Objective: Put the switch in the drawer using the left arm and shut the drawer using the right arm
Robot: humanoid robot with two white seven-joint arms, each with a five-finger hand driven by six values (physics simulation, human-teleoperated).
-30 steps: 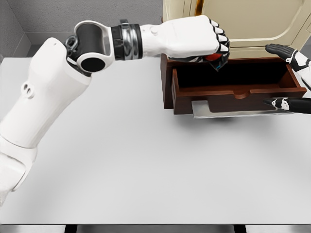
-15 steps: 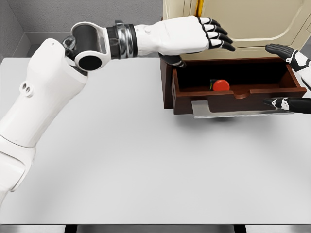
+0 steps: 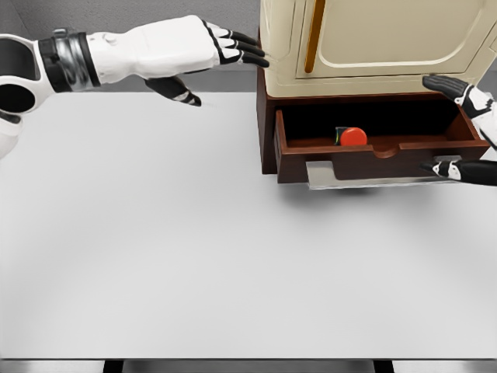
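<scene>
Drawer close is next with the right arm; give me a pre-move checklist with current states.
1. Red round switch lying inside the open dark brown wooden drawer: ok.
2. Nothing sticking up over the drawer's front edge: ok.
3. Left hand outside the drawer's path, open, holding nothing, up at the left beside the cream cabinet: ok.
4. Right hand at the drawer's right end, fingers spread: ok.
5. Right hand placed against the drawer front for pushing: cannot tell, mostly cut off by the picture's edge.
6. Drawer closed: not ok, it is pulled out.

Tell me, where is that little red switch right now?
The red switch lies inside the open drawer, near its front wall, right of the picture's centre, below the cream cabinet.
</scene>
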